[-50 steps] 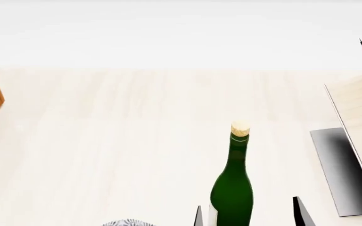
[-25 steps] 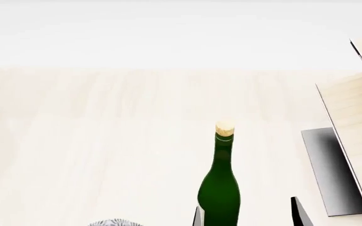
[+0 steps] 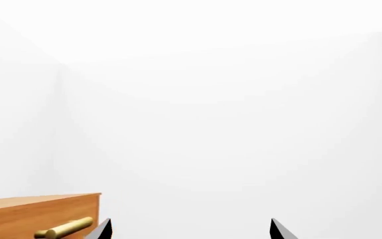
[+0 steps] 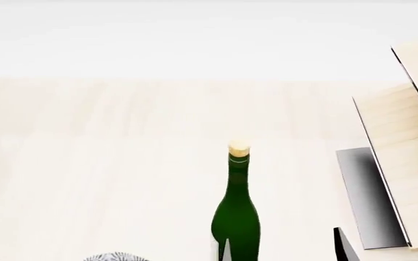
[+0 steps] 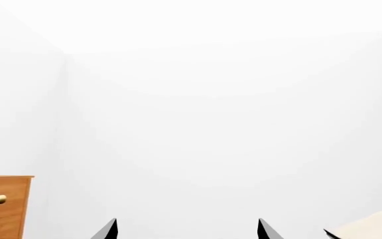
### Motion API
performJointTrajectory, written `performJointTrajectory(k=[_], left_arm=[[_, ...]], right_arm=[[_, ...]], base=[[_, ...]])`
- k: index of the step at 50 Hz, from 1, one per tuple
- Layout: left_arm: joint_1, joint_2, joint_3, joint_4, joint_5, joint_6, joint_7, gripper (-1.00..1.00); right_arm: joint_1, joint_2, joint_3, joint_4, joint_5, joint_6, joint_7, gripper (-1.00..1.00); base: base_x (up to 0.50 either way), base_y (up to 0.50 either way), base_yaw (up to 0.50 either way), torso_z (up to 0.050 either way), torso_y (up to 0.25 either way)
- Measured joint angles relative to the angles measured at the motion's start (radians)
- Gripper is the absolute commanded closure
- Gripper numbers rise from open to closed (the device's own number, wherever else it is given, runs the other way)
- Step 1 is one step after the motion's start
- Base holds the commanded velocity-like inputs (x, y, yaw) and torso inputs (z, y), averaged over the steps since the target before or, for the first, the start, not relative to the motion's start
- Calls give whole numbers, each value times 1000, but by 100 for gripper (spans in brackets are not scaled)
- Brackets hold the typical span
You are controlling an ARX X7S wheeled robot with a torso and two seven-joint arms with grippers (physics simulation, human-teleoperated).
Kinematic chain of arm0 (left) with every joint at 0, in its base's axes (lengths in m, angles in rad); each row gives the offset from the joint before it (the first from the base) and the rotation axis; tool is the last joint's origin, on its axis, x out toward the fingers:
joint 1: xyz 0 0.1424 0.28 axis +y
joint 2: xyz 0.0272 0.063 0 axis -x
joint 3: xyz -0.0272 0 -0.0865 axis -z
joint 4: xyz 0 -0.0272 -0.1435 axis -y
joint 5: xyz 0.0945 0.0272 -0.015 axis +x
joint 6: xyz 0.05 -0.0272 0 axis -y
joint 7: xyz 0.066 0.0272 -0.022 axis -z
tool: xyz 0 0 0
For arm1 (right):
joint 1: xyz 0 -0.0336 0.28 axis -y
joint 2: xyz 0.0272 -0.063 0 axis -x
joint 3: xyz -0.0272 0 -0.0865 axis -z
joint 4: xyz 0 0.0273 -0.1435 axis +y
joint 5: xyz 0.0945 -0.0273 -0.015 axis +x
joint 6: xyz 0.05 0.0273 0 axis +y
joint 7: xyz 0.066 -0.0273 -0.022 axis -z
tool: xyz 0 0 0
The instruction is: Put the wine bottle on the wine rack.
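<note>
Bottle standing free, both grippers spread and holding nothing

Nearest the head camera, the right gripper [image 4: 282, 251] is showing only two dark fingertips at the frame's lower edge, wide apart, with the bottle [image 4: 236, 217] standing upright on the pale table [image 4: 107, 163] by the left tip; whether they are touching is hard to tell. The left gripper [image 3: 187, 230] is likewise gaping, aiming at blank wall past the cabinet [image 3: 38, 216]. Farther right, the rack [image 4: 405, 152] is sitting well apart from the bottle. Likely risk: a finger could be nudging the tall, narrow bottle off balance during approach, or an off-centre squeeze could be tipping it.
</note>
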Motion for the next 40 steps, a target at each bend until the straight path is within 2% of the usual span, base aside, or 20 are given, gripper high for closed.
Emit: performJointTrajectory(k=[40], left_arm=[[-6,-15,7,15,-5,-13,-15,-100]], right_arm=[[8,19,-10,-1,10,3,14,-100]], base=[[0,-72,0,0,0]])
